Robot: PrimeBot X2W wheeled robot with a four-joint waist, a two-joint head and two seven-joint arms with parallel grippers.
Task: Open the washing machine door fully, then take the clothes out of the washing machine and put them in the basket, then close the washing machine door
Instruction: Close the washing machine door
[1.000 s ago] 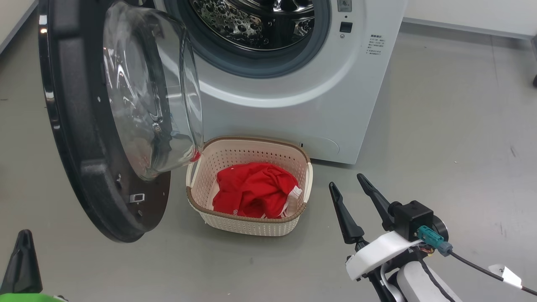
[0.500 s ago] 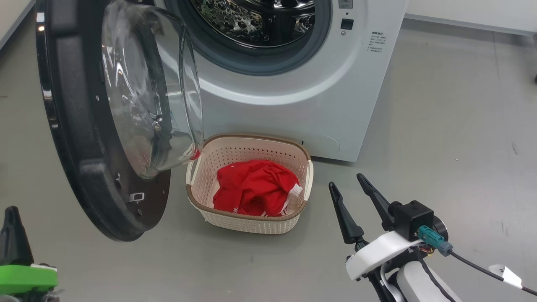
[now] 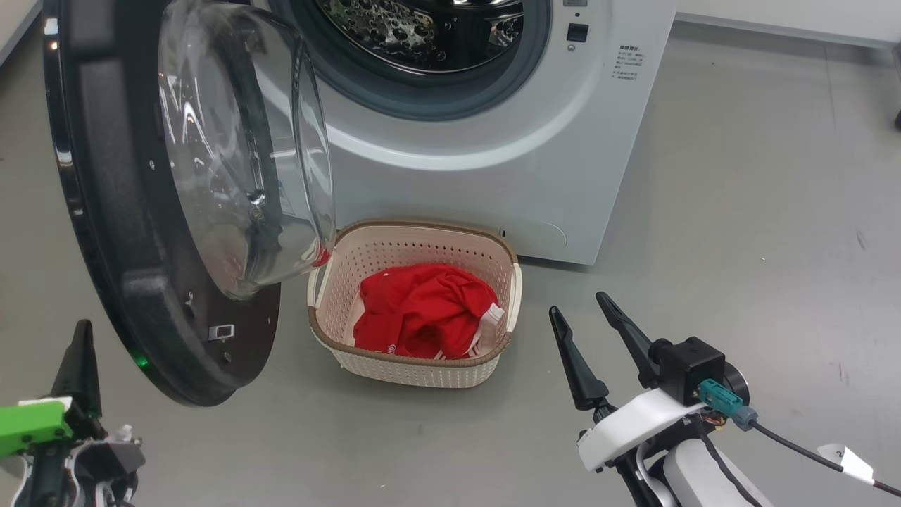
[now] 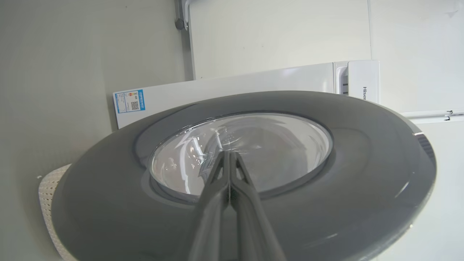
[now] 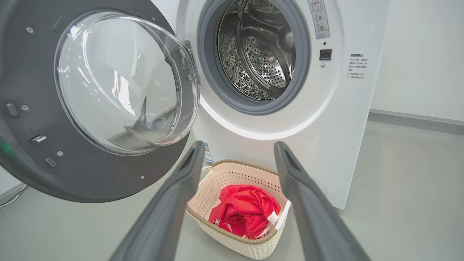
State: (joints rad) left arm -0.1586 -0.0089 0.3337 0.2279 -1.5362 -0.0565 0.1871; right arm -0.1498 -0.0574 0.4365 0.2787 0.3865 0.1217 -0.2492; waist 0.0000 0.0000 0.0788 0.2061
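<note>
Pressed flat together and pinching nothing: the two fingers of the left gripper (image 3: pixel 82 332). Points up, close beside the lower black rim of the washing machine door (image 3: pixel 211 176), on its outer side; from the head, no telling whether touching. Along the left wrist, puts the left gripper (image 4: pixel 229 156) straight in front of the door's outer face (image 4: pixel 326 203), tips aimed at the clear glass bowl in its middle; contact with the glass impossible to judge. Beyond the door from those tips: the white side of the washing machine (image 4: pixel 235 85) with its blue label sticker (image 4: pixel 129 101), and off to one side a sliver of the basket (image 4: pixel 47 203) past the door's edge.

Spread wide and holding nothing: the right gripper (image 3: pixel 577 304). Hangs above the grey floor (image 3: pixel 739 211), tips pointing toward the washing machine (image 3: pixel 493 176). Just ahead and to the left of those tips: the basket (image 3: pixel 415 373), standing on the floor before the foot of the machine, beside the lower edge of the swung-open door. Inside the basket, apart from both grippers: the clothes (image 3: pixel 422 310), a red bunch with white trim. Along the right wrist, frames basket (image 5: pixel 250 248) and clothes (image 5: pixel 246 214) between the parted fingers of the right gripper (image 5: pixel 239 145). Farther ahead and above: the perforated steel drum (image 5: pixel 257 54) inside its grey gasket, with the door (image 5: pixel 108 83) standing wide to the left.
</note>
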